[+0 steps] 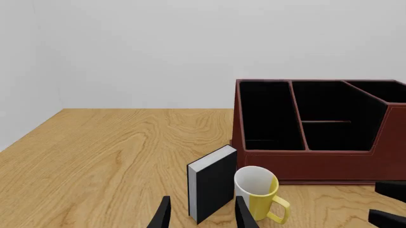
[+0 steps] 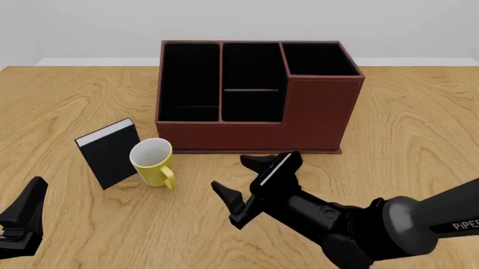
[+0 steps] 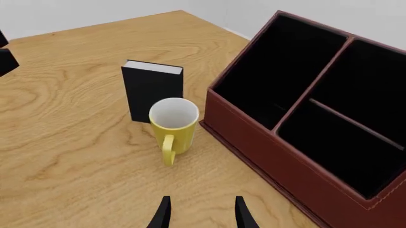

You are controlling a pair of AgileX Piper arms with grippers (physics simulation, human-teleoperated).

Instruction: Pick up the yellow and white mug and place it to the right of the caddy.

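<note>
The yellow and white mug stands upright on the wooden desk, left of centre in the front view, with its white inside showing and its yellow loop handle turned toward the lower edge of the frame. Just beside it on the left stands a small black book with white pages, upright and angled, so close to the mug that I cannot tell whether they touch. Behind both, in the upper middle of the frame, sits the caddy, a reddish-brown box with four black-lined compartments and its taller side at the right; the mug is near its lower left corner but apart from it.

The right pincer hovers low in the centre of the front view, to the right of the mug, its two black fingers spread wide and holding nothing. In the right wrist view the mug lies ahead of the fingertips, clear of them.

The left pincer sits at the lower left corner of the front view. In the left wrist view its fingers stand apart, with nothing between them.
</note>
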